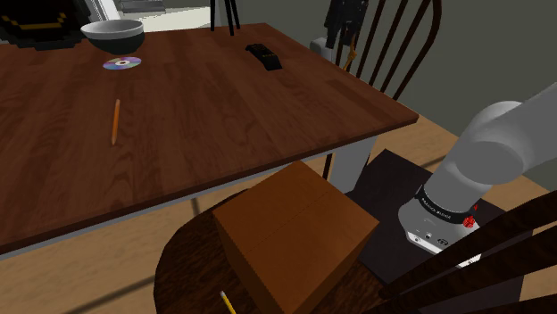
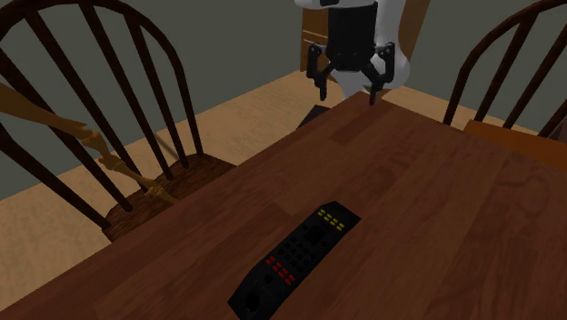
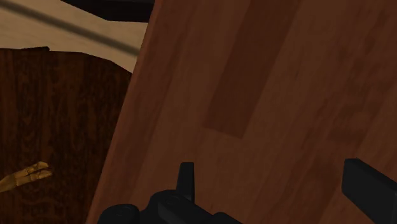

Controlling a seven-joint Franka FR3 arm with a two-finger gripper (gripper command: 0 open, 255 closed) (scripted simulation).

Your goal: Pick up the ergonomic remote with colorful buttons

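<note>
— Where does the remote [image 2: 295, 259] lie?
— Flat on the brown wooden table [image 2: 436, 182], nearest in the second exterior view, red and yellow buttons up.
— And the gripper [image 2: 348, 95]?
— Farther back, above the table's edge, fingers apart, well apart from the remote.

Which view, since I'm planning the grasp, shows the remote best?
The second exterior view: the remote lies close, its red and yellow buttons plain. The shoulder view shows it as a small dark shape far across the table.
</note>
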